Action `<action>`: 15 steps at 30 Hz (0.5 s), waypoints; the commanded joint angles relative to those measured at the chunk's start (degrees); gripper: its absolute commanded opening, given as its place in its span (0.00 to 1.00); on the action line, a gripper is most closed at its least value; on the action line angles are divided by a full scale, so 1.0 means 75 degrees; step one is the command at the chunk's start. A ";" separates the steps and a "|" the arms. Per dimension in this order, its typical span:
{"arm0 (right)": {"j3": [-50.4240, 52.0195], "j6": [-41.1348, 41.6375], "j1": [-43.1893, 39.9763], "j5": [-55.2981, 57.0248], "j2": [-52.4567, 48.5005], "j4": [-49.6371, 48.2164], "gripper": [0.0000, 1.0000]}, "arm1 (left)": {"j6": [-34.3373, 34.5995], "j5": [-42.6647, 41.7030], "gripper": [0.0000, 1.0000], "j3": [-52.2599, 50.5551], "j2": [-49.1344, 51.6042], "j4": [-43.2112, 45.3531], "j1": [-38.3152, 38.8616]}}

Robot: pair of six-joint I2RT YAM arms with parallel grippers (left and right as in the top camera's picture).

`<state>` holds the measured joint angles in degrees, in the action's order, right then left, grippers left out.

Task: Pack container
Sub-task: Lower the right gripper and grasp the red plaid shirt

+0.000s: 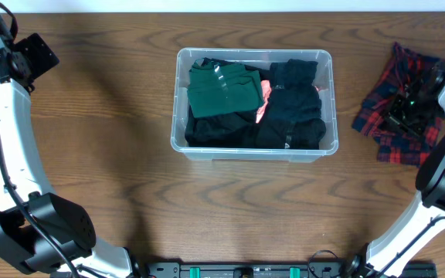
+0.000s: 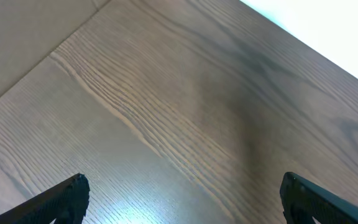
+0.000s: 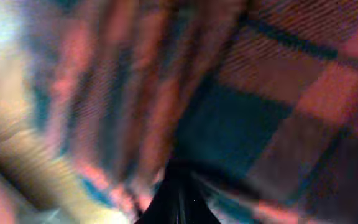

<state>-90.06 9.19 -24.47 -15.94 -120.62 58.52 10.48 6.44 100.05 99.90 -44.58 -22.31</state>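
The clear plastic container [image 1: 178, 93] stands mid-table, holding a folded green garment [image 1: 222, 89], dark garments [image 1: 296, 108] and a bit of pink cloth [image 1: 265, 93]. A red and navy plaid garment [image 1: 388, 100] lies crumpled on the table at the right. My right gripper [image 1: 406, 104] is down in it; in the right wrist view its fingers [image 3: 179, 186] are pressed together with plaid cloth [image 3: 278, 74] filling the view. My left gripper [image 2: 182, 199] is open and empty over bare wood at the far left.
The wooden table [image 1: 91, 170] is bare at the left and front. The left arm's white link [image 1: 6, 123] runs along the left edge. The table's far edge shows in the left wrist view [image 2: 316, 37].
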 commanded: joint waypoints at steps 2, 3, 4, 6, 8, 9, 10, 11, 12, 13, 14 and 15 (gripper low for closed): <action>-0.0382 -0.0009 -0.0047 -0.0242 0.1413 -0.0108 0.03 | -0.0023 0.0093 0.98 0.0020 -0.0026 0.0000 -0.0023; -0.0382 -0.0009 -0.0093 -0.0163 0.1644 -0.0189 0.04 | -0.0023 0.0093 0.98 0.0020 -0.0026 0.0000 -0.0023; -0.0382 -0.0006 -0.0160 0.0012 0.1897 -0.0297 0.07 | -0.0023 0.0093 0.98 0.0020 -0.0026 0.0000 -0.0023; -0.0382 -0.0006 -0.0297 0.0455 0.2229 -0.0449 0.12 | -0.0023 0.0093 0.98 0.0020 -0.0026 0.0000 -0.0023; -0.0382 -0.0012 -0.0431 0.0833 0.2396 -0.0533 0.18 | -0.0023 0.0093 0.98 0.0020 -0.0026 0.0000 -0.0023; -0.0382 -0.0087 -0.0545 0.1035 0.2428 -0.0548 0.22 | -0.0023 0.0093 0.98 0.0020 -0.0026 0.0000 -0.0023; -0.0382 -0.0181 -0.0609 0.1090 0.2428 -0.0545 0.29 | -0.0023 0.0093 0.98 0.0020 -0.0026 0.0000 -0.0023; -0.0379 -0.0329 -0.0714 0.1128 0.2419 -0.0545 0.39 | -0.0023 0.0093 0.98 0.0020 -0.0026 0.0000 -0.0023; -0.0376 -0.0458 -0.0831 0.1131 0.2375 -0.0574 0.44 | -0.0023 0.0093 0.98 0.0020 -0.0026 0.0000 -0.0023; -0.0376 -0.0493 -0.0935 0.1128 0.2337 -0.0624 0.52 | -0.0023 0.0093 0.98 0.0020 -0.0026 0.0000 -0.0023; -0.0376 -0.0493 -0.1064 0.1125 0.2294 -0.0720 0.61 | -0.0023 0.0093 0.98 0.0020 -0.0026 0.0000 -0.0023; -0.0376 -0.0493 -0.1154 0.1125 0.2250 -0.0801 0.70 | -0.0023 0.0093 0.98 0.0020 -0.0026 0.0000 -0.0023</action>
<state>-93.06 7.20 -31.20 -9.58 -102.00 53.34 10.48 6.44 100.05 99.90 -44.58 -22.31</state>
